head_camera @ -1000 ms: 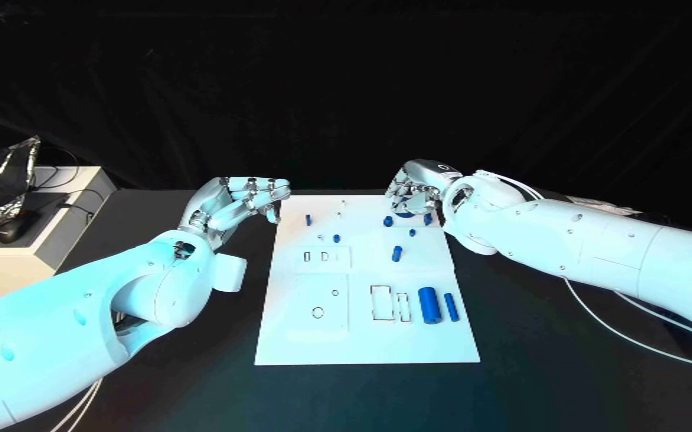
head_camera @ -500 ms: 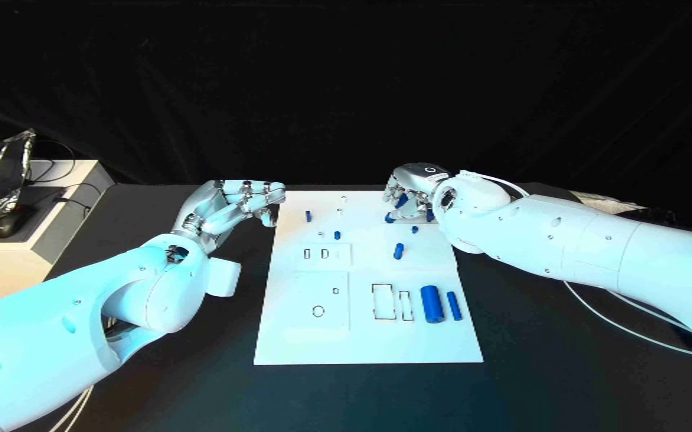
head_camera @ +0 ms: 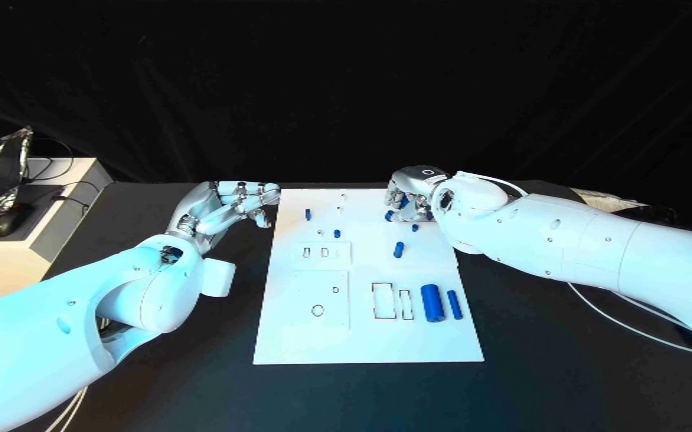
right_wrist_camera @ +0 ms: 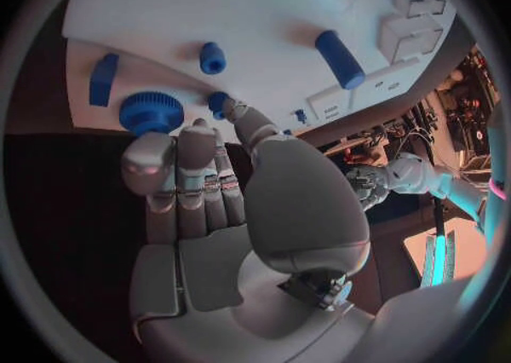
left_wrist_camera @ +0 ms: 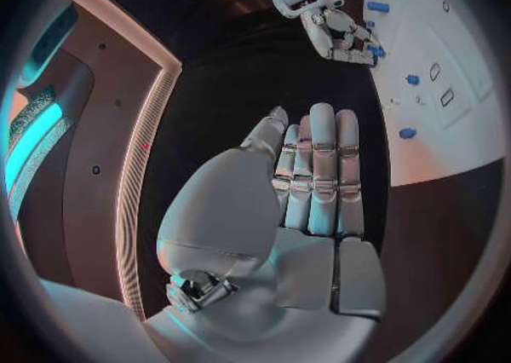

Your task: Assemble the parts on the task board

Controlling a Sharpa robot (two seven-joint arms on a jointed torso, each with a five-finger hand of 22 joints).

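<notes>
Blue parts [head_camera: 430, 302] lying on white task board [head_camera: 368, 337]; right hand [head_camera: 407, 199] upper middle, grip unclear; left hand [head_camera: 231, 204] flat, holding nothing, beside board's left edge

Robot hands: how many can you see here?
2. The left hand is beside the left edge of the task board, holding nothing. The right hand is over the board's far right part, at some small blue parts. No hidden hand.

Bare task board [head_camera: 303, 337] near edge, unobstructed
</notes>
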